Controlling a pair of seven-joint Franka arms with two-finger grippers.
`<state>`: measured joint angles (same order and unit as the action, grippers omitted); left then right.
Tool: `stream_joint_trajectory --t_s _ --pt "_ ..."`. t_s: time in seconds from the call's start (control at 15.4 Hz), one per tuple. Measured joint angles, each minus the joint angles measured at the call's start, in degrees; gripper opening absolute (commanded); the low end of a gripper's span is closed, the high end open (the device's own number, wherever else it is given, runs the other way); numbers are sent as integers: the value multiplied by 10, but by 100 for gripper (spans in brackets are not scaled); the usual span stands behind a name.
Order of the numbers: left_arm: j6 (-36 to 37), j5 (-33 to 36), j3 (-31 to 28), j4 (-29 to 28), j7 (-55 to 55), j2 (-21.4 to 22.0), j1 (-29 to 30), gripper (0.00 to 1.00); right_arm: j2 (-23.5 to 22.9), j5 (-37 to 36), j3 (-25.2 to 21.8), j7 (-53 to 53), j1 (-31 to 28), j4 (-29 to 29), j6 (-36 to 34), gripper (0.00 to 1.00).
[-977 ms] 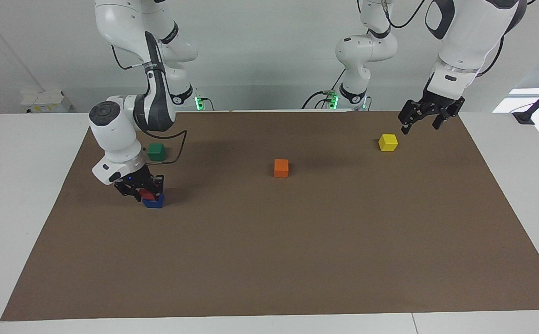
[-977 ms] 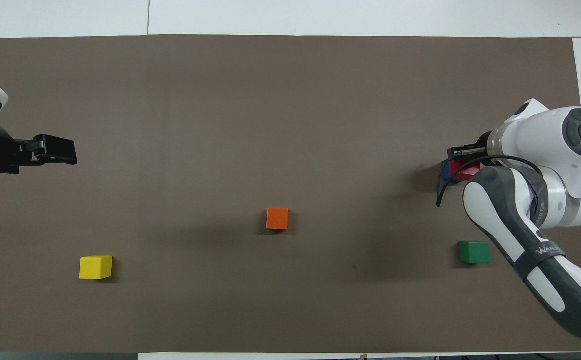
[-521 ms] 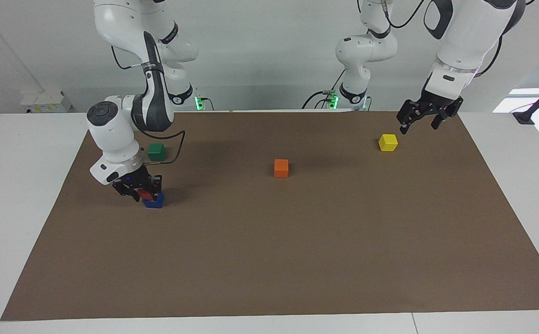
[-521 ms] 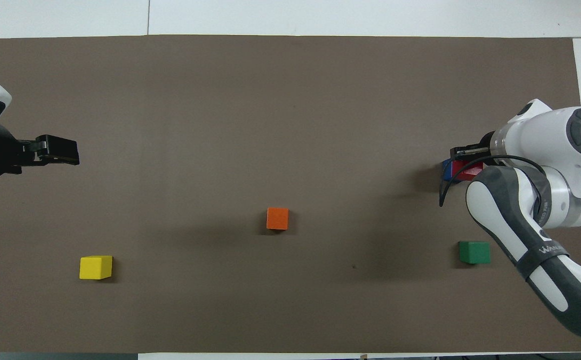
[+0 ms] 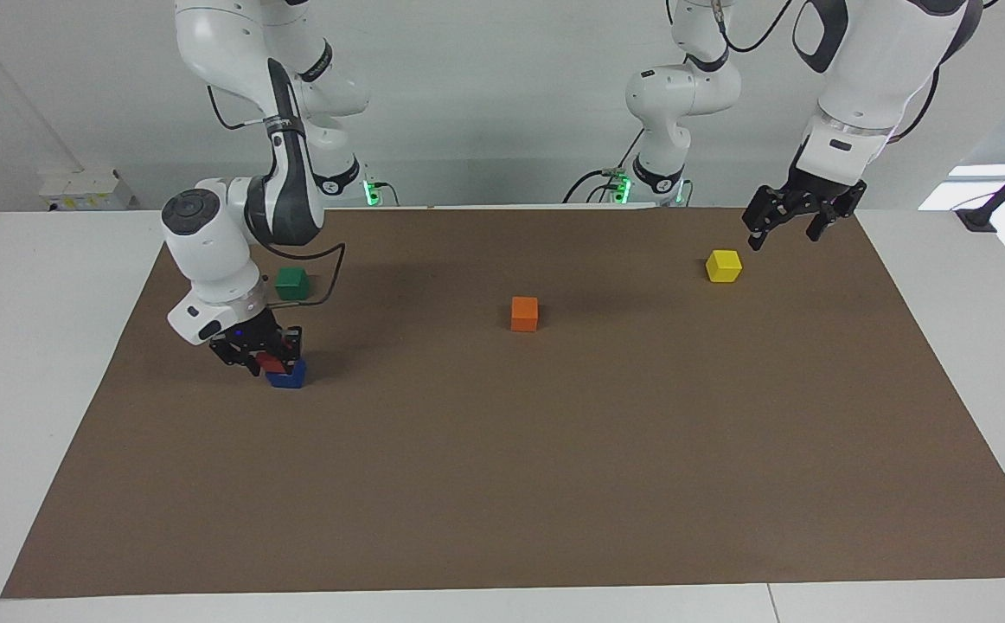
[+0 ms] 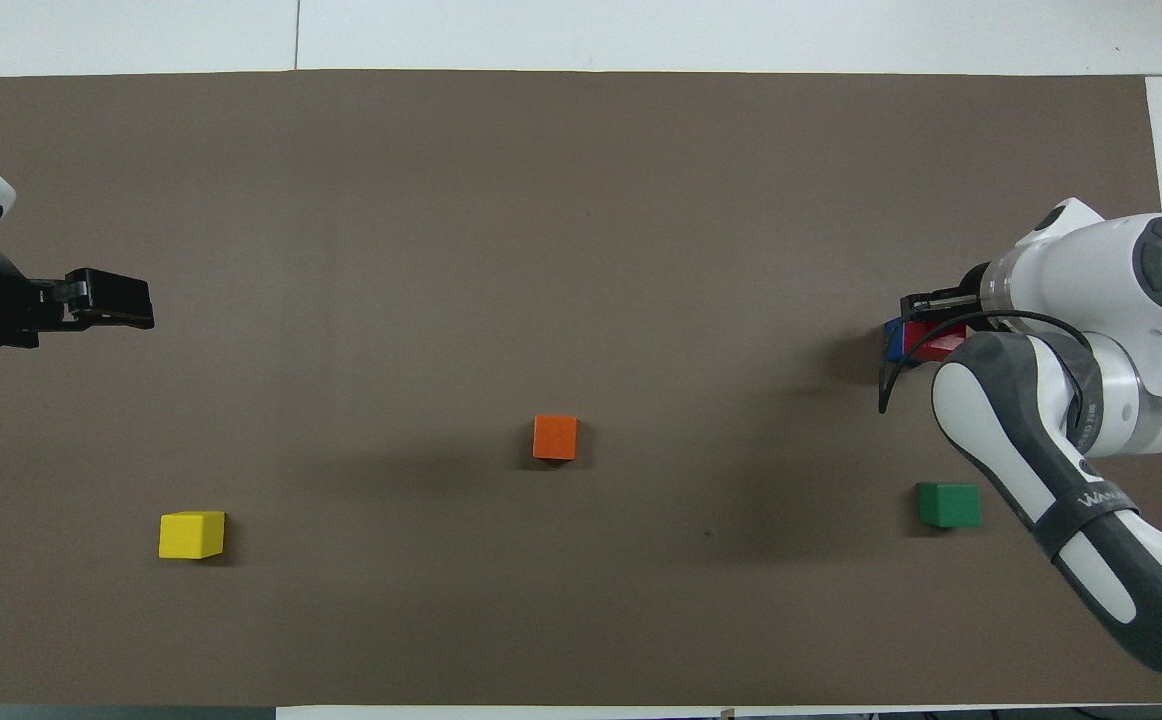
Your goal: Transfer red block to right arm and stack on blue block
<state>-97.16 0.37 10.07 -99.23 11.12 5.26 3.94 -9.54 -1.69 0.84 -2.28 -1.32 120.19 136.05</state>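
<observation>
- Brown mat (image 5: 554, 484) covers the white worktop (image 5: 35, 363); nearest the robots on it lie a green block (image 5: 291, 283) at the right arm's end and a yellow block (image 5: 724, 266) at the left arm's end.
- Over the mat's edge high up and well away from the yellow block hangs the left hand (image 5: 784, 227), spread wide and holding nothing; that arm waits.
- Farther out, mid-mat, sits an orange block (image 5: 524, 313), well apart from the rest.
- Farthest out, at the right arm's end, the red block (image 5: 275, 361) rests on the blue block (image 5: 289, 377); the right hand (image 5: 271, 353) is low around the red one; whether it grips or has let go I cannot tell.
- Step, as I judge it: the handover is done and the stacking is at its release.
- Next move calls for a full, gentle opening and a straight lift; any sideways drag could nudge the red block off the blue.
</observation>
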Motion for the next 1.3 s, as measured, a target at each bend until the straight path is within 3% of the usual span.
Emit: stream_joint_trajectory --t_s 0.52,0.91,1.3 --pt "0 0 -3 0 0 0 0 100 2 0 0 0 0 -12 -35 100" --pt "1 0 -2 0 0 2 0 100 35 4 1 8 4 -109 -203 100" --pt "1 0 -3 0 0 2 1 100 136 6 16 8 5 -147 -375 100"
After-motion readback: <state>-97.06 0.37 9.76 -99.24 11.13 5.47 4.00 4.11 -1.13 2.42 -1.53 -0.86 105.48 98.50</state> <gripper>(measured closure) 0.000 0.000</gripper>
